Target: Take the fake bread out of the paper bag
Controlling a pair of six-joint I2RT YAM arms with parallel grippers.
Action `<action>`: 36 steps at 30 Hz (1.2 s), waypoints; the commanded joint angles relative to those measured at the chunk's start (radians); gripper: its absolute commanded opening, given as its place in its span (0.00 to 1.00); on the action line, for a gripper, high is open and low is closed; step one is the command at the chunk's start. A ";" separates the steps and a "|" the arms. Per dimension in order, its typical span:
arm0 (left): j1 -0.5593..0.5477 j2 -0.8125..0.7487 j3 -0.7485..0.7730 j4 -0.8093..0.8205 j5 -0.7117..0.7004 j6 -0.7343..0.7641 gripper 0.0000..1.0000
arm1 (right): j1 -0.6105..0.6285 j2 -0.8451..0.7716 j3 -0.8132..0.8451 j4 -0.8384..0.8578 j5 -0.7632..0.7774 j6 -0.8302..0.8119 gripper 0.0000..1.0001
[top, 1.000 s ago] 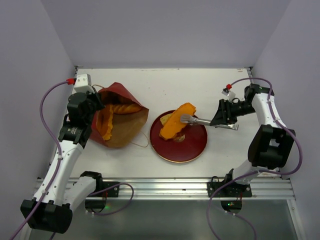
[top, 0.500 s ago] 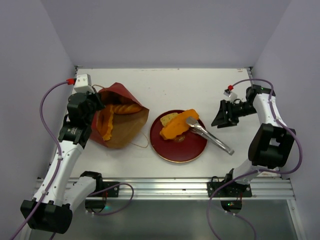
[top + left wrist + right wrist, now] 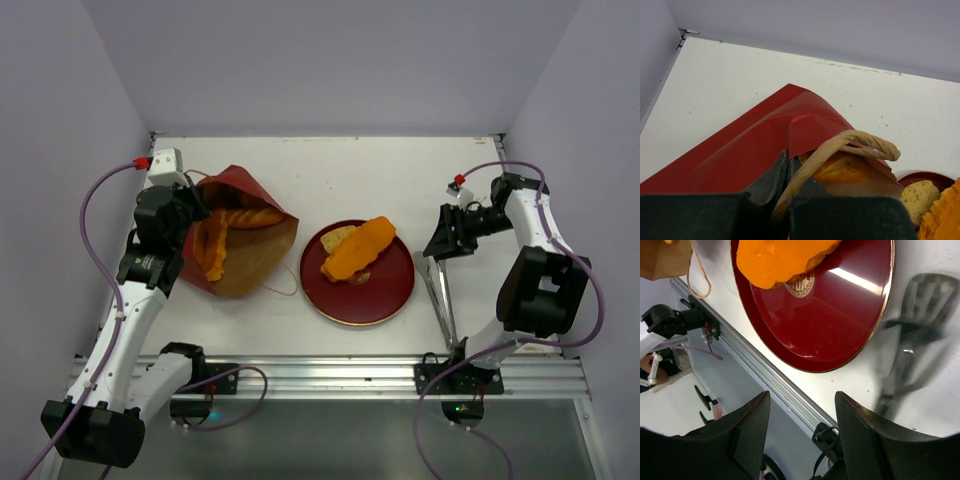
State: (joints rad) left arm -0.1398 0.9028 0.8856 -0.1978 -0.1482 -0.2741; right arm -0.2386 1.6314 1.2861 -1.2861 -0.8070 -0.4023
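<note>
White table (image 3: pixel 330 165), arms bolted at near edge.

Paper bag (image 3: pixel 250 265): lying on its side, L of centre. Red outside up, kraft inside showing, mouth facing the plate. L gripper (image 3: pixel 188 226) sits at the bag's far-L rim. L wrist cam: jaws pressed together (image 3: pixel 788 159), pinching the bag's paper edge (image 3: pixel 740 150). Twisted cord handle (image 3: pixel 860 142) arcs up just R of the jaws and runs down against them.

Red plate (image 3: pixel 388 298): flat on table, between the two grippers, just R of the bag mouth, not touching it. From R wrist cam the plate (image 3: pixel 840 330) lies ahead of the jaws, gold rim line visible.

R gripper (image 3: pixel 438 245): hovering just R of the plate, jaws spread (image 3: pixel 801 396), nothing between them.

Bagged loaves (image 3: pixel 210 250): orange-golden pcs inside the bag, right beside L jaws; one visible just past the fingertips under the handle (image 3: pixel 845 169).

Orange loaf (image 3: pixel 362 250): lying on the plate, far half, well L of R jaws; out of the bag. Also seen ahead of R jaws (image 3: pixel 780 257).

Metal tongs (image 3: pixel 441 300): flat on table, just R of plate rim, below the R jaws, apart from them. Blurred in R wrist cam (image 3: pixel 910 340).

Pale bun (image 3: pixel 338 237): on plate, touching the loaf's far-L side; speckled (image 3: pixel 919 194).
</note>
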 commanded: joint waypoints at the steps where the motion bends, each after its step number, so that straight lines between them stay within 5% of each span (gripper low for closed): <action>1: 0.002 -0.025 0.006 0.081 0.015 -0.020 0.00 | -0.005 -0.016 0.004 0.001 -0.018 -0.030 0.58; 36: 0.002 -0.035 0.001 0.070 0.019 -0.019 0.00 | -0.005 -0.039 -0.016 -0.004 -0.035 -0.052 0.58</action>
State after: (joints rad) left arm -0.1398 0.8932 0.8852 -0.2031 -0.1402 -0.2771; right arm -0.2386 1.6295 1.2728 -1.2873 -0.8070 -0.4309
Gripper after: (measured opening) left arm 0.006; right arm 0.582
